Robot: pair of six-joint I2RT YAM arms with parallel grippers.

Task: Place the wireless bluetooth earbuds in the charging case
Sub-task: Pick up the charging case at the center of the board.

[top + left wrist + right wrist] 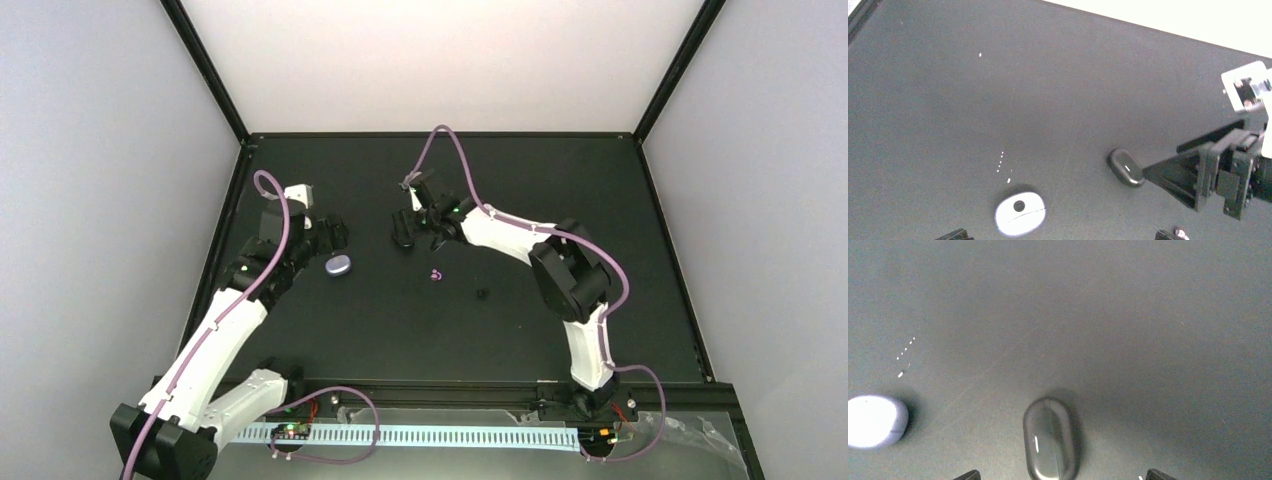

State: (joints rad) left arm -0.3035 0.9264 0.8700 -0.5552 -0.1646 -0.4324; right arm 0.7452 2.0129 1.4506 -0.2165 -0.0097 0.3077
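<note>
- While neither the tiny rounded purple-pink earbuds [435, 274] nor the single tiny black earbud [482, 293] sat in any case, the task looked barely begun: they lay loose near the middle of the black worktop [560, 180], apart from both cases.
- The glossy black oval charging case [1050, 440] lay flat and appeared shut; opening it and seating the buds were left to do.
- Its long axis ran straight away from the right wrist camera.
- The right pincer [404, 222] hovered over it, jaws apart on either side, not touching.
- The left pincer [325, 235] gaped wide, holding nothing, just beside a pale lavender-white oval case [1019, 213].
- The buds were too small to tell which way they pointed.
</note>
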